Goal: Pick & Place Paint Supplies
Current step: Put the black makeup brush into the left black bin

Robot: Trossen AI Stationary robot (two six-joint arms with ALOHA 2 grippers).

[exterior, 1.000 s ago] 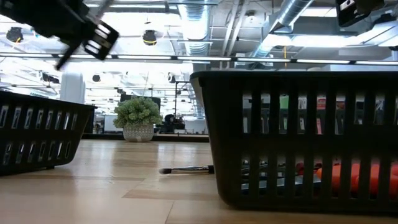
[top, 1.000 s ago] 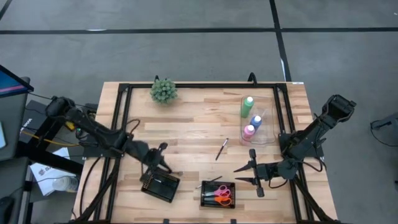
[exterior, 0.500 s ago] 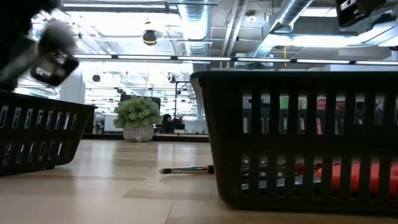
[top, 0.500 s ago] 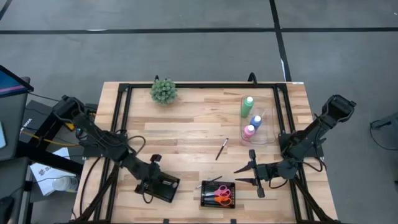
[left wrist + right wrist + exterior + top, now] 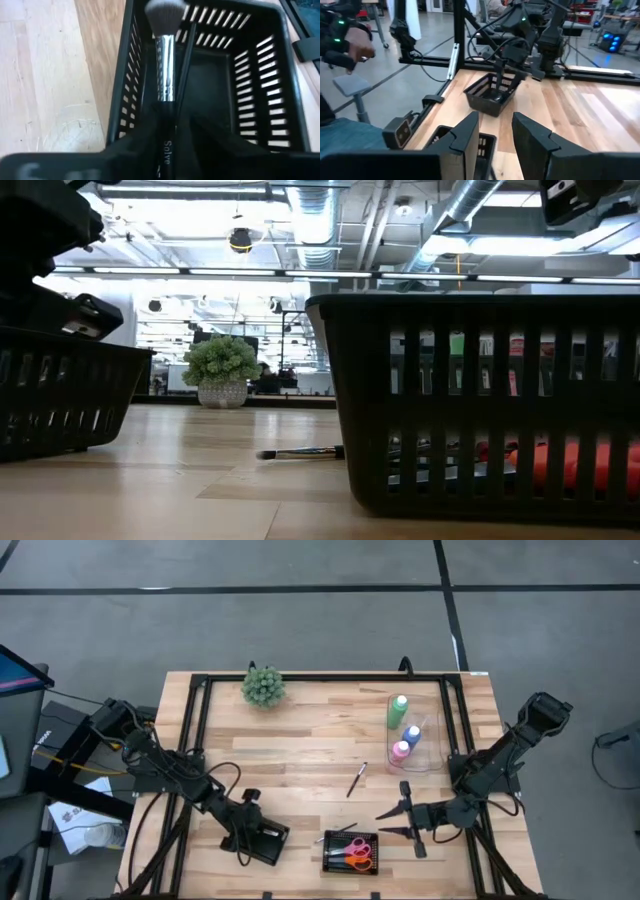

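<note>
My left gripper [image 5: 243, 828] is over the left black tray [image 5: 262, 842], opening around a dark-handled brush [image 5: 163, 60] with a silver ferrule and grey bristles. A thinner dark brush [image 5: 186, 60] runs beside it; I cannot tell whether it is held. My right gripper [image 5: 405, 821] waits open near the table's right side. The green [image 5: 398, 710], blue [image 5: 411, 735] and pink [image 5: 400, 752] bottles stand in a clear bin. One brush [image 5: 357, 780] lies mid-table, another [image 5: 340, 830] by the right tray [image 5: 350, 852] holding the scissors [image 5: 356, 853]. My left gripper is opening around the brush's dark handle [image 5: 166, 142], just behind the silver ferrule, between the two fingers. It comes slanting down from above, with the brush running on along the fingers. The bristle end [image 5: 164, 12] points down into the tray [image 5: 210, 85], lifted off its floor.
A bushy green plant ball [image 5: 263, 686] sits at the far left of the table. In the low view the right tray [image 5: 480, 400] fills the foreground, with a brush [image 5: 300, 452] lying beside it. Bare wood lies between the two trays. A person's hand [image 5: 360, 50] shows beyond the table.
My left gripper has moved toward the near edge and down, carrying the brush from above the left tray's far side to right over the tray. The brush's bristle end now reaches into the tray. My right gripper has kept still.
</note>
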